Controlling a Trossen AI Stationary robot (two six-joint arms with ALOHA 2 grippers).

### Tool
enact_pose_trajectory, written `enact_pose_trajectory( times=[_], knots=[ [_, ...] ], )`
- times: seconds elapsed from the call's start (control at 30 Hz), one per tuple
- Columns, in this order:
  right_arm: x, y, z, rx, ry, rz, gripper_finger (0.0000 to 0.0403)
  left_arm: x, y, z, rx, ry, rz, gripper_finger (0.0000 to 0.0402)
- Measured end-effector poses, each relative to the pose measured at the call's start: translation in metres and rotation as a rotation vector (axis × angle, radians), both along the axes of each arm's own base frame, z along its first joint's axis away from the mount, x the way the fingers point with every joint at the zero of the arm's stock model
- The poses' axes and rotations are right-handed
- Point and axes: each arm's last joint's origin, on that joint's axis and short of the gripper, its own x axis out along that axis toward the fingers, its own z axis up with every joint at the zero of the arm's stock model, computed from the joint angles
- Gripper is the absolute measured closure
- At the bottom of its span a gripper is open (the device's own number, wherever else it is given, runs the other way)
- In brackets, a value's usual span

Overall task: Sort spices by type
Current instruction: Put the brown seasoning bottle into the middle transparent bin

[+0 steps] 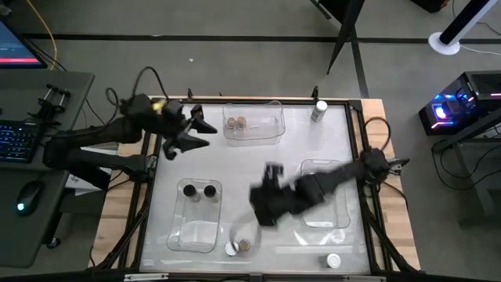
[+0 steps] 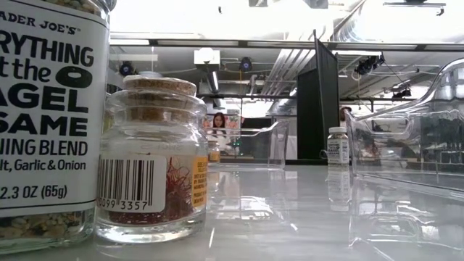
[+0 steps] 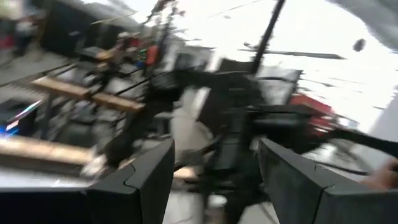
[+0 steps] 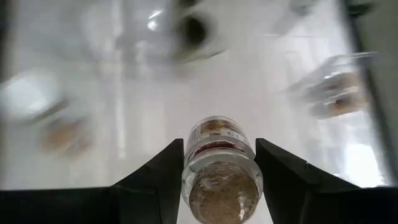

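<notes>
The right gripper (image 4: 217, 180) holds a cork-topped spice jar (image 4: 219, 171) between its jaws above the counter (image 1: 243, 168), seemingly mid-counter between the clear bins (image 1: 254, 121). The left gripper (image 1: 196, 131), jaws parted and empty, hovers near the far-left edge.

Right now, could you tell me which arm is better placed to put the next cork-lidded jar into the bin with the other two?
The right: its gripper already holds a cork-lidded jar mid-table. The left gripper is empty, though nearer that bin.

robotics lab: computer keyboard (image 1: 17, 142), exposed ceiling ducts (image 2: 290, 61).
</notes>
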Motion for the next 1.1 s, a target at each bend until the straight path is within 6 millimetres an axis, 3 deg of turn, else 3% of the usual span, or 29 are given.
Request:
enact_pose_trajectory(
  times=[0.13, 0.3, 0.47, 0.63, 0.8, 1.1],
  knots=[
    [0.024, -0.071, 0.004, 0.011, -0.017, -0.17, 0.0233, -0.012, -0.007, 0.021, 0.026, -0.025, -0.091, 0.0184],
    [0.036, -0.163, -0.003, 0.059, 0.027, -0.331, 0.0233, -0.032, -0.015, 0.022, 0.077, 0.062, -0.084, 0.0184],
    [0.038, -0.254, -0.017, 0.193, -0.024, -0.453, 0.0233, -0.045, -0.017, 0.005, 0.088, 0.251, 0.095, 0.0184],
    [0.018, -0.331, -0.045, 0.387, -0.035, -0.647, 0.0233, -0.044, -0.013, -0.011, 0.065, 0.424, 0.348, 0.0184],
    [0.004, -0.363, -0.078, 0.471, -0.012, -0.71, 0.0233, -0.028, -0.008, -0.022, 0.026, 0.475, 0.55, 0.0184],
    [0.021, -0.365, -0.1, 0.472, -0.115, -0.75, 0.0233, 0.015, 0.005, -0.041, 0.105, 0.526, 0.683, 0.0184]
  ],
)
